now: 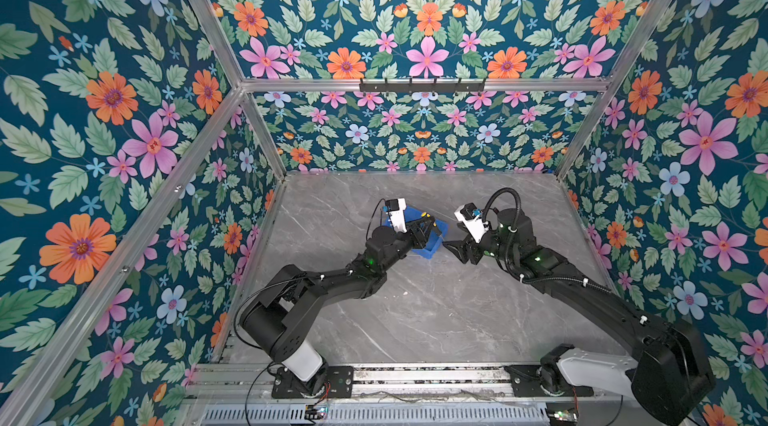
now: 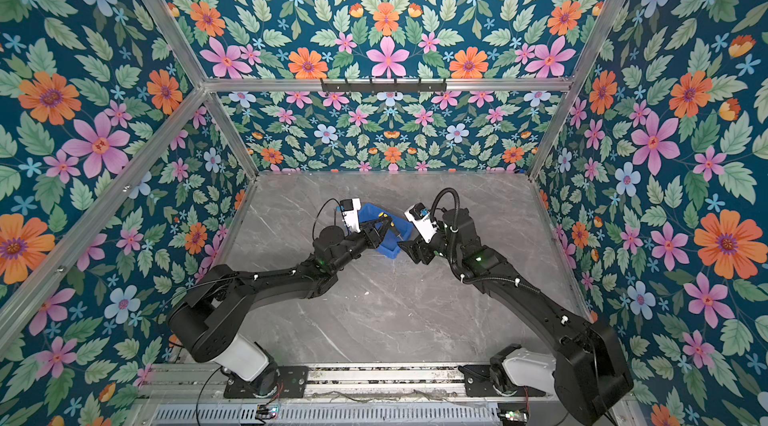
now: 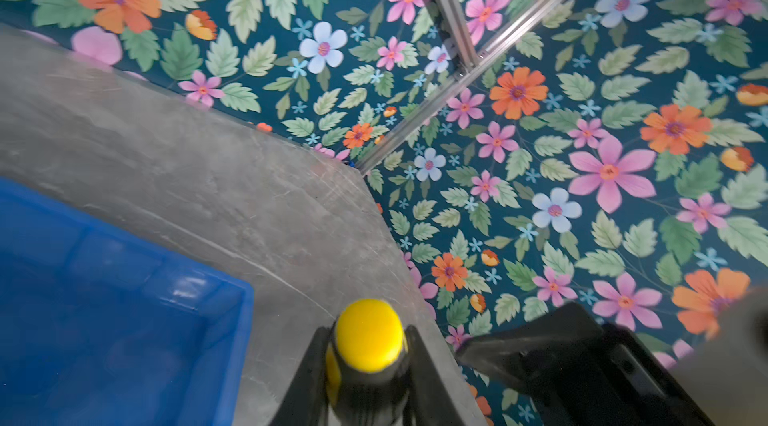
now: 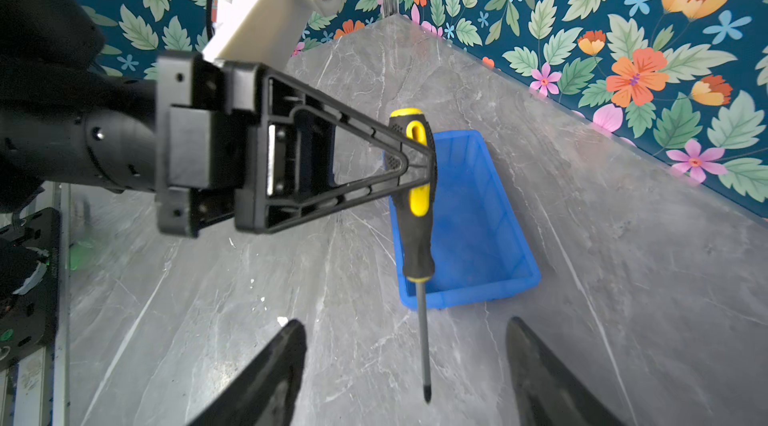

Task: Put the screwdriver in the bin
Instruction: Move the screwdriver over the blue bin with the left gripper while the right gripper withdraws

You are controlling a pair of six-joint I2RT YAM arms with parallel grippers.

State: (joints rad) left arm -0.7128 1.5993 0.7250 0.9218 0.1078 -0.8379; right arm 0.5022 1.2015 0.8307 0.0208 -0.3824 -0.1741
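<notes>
Grip of the left fingers (image 4: pixel 417 162) tight on the handle of the screwdriver (image 4: pixel 415 236), close to its yellow cap end. Held off the surface (image 4: pixel 249 299), over the bin (image 4: pixel 469 297) in both top views. Long axis tilted: cap up and toward the far edge, thin shaft down, tip toward the right fingers (image 1: pixel 456 248). Those right fingers spread wide apart, gripping nothing, just beside the bin on its right-edge side; shaft tip between them in the right wrist view, touching neither. One bin, blue, open-topped, flat near the middle of the surface, closer to the far edge; bare blue floor inside. One screwdriver. Two arms, reaching in from the near edge.
</notes>
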